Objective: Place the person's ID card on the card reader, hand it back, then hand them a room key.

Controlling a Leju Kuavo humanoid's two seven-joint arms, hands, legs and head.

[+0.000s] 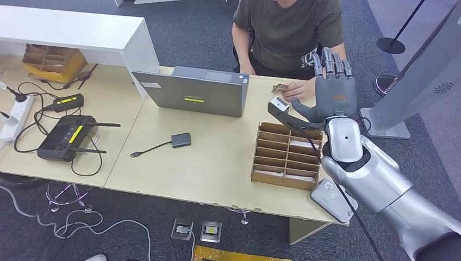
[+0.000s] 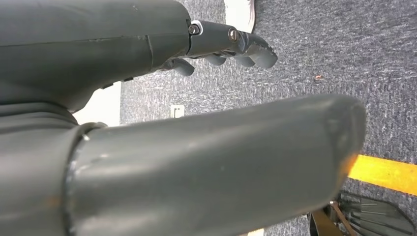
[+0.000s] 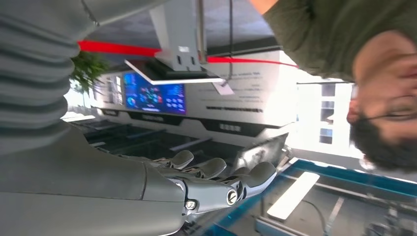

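My right hand [image 1: 332,92] is raised over the table's far right, fingers upright and spread, thumb stretched left, holding nothing. Just beyond it the person's hand [image 1: 300,88] rests on the table by a small brownish card [image 1: 279,87]. The small white thing near my thumb tip is my wrist camera. The grey card reader [image 1: 332,200] sits at the table's front right edge, under my right forearm. A wooden slotted tray [image 1: 260,163] of cards stands in front of my hand. My left hand [image 2: 231,46] hangs over the carpet, holding nothing.
A grey laptop [image 1: 193,91] stands at the back middle, facing the person [image 1: 288,32]. A small dark adapter with cable [image 1: 181,140] lies mid-table. At the left are a black controller [image 1: 64,137], cables and a power strip [image 1: 15,115]. A white stand [image 1: 421,76] rises at the right.
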